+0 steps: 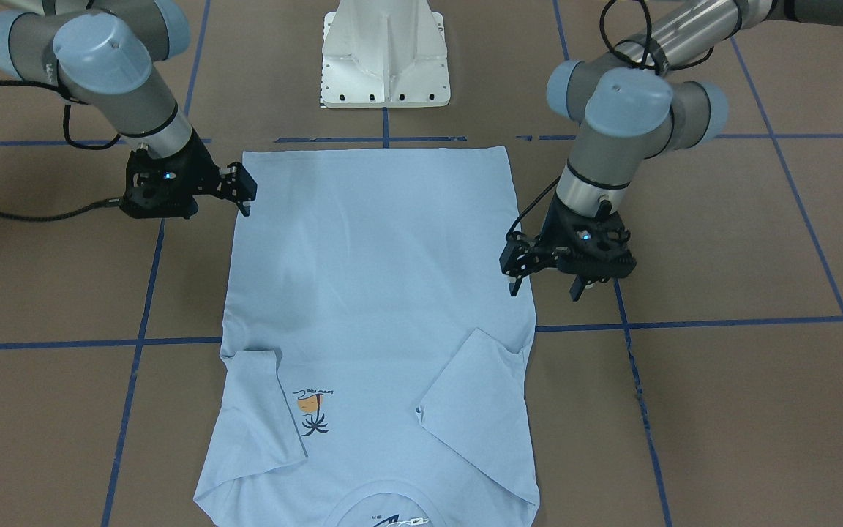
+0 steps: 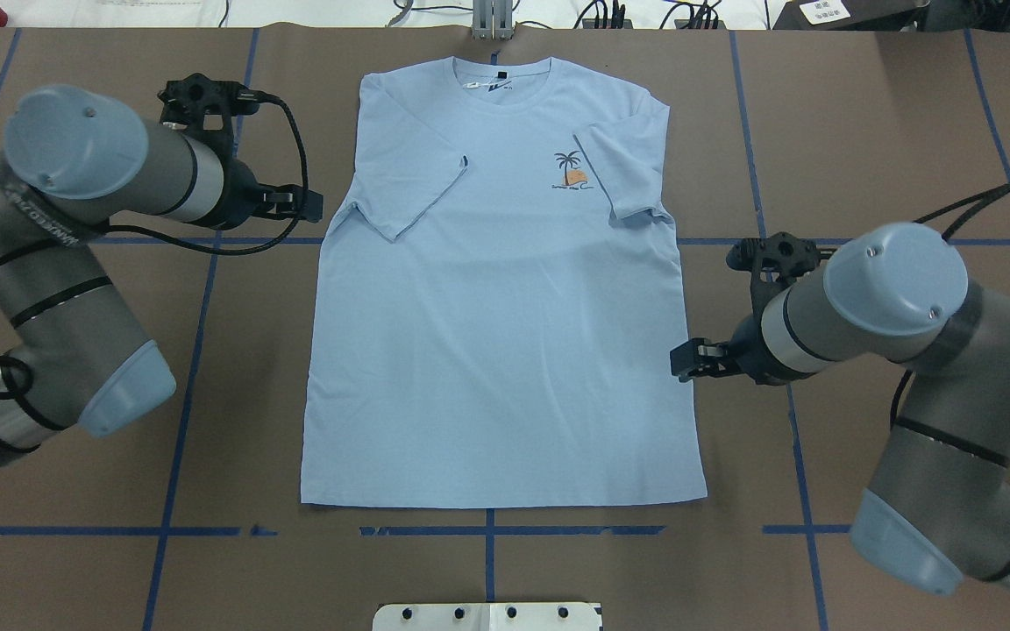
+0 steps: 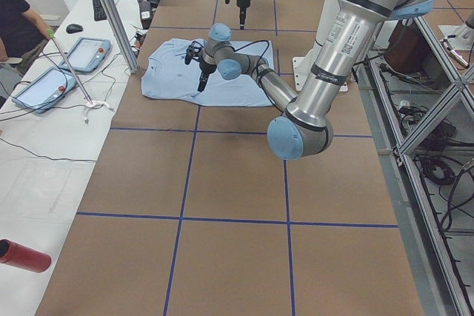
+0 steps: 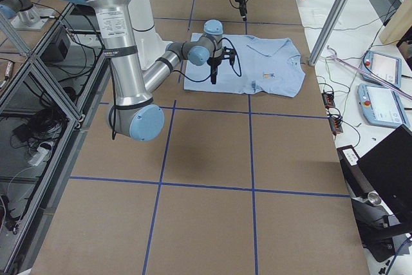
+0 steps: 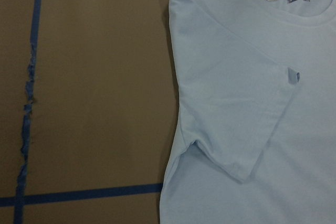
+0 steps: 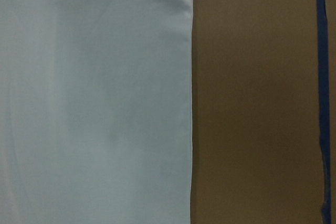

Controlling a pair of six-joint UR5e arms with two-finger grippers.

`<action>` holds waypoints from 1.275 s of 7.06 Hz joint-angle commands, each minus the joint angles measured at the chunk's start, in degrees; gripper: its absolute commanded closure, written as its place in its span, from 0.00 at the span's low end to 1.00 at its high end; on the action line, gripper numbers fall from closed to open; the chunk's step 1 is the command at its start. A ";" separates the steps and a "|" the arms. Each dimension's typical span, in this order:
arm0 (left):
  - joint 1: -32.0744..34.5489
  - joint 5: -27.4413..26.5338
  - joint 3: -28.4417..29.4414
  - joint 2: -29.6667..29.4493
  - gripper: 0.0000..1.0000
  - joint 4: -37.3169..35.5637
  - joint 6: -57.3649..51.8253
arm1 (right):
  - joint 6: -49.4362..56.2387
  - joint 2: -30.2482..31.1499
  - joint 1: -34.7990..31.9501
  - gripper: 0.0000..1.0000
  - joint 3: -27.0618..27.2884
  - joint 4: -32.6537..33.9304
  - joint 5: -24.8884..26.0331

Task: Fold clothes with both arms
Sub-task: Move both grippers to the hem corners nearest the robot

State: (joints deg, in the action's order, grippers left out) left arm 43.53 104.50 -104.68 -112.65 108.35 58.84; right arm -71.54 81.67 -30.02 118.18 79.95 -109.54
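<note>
a light blue t-shirt [image 2: 505, 350] lies flat and face up in the middle of the table [image 2: 864, 131], collar to the far side, both sleeves [image 2: 408, 188] folded in over the chest. the left gripper [image 1: 546, 287] points down at the shirt's left edge just beside the folded sleeve, fingers spread apart. the right gripper [image 2: 679, 361] points down at the right edge, nearer the hem, and its fingers are spread apart too.

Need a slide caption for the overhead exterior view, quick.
Light blue T-shirt flat on the table, sleeves folded inward, left gripper and right gripper at its opposite side edges.
</note>
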 commanded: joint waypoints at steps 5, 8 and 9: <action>-0.12 0.00 -3.87 2.61 0.00 -0.42 0.22 | -14.68 4.29 18.24 0.02 -3.19 -6.65 14.35; -0.12 0.00 -3.52 2.70 0.00 -0.34 0.22 | -14.33 3.58 16.14 0.09 -3.39 -6.47 13.92; -0.12 0.00 -3.43 2.70 0.00 -0.34 0.22 | -14.32 3.58 16.04 0.16 -3.57 -6.39 13.83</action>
State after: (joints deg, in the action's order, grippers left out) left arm 43.42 104.50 -108.27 -109.95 108.02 59.07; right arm -85.91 85.29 -13.60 114.78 73.49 -95.58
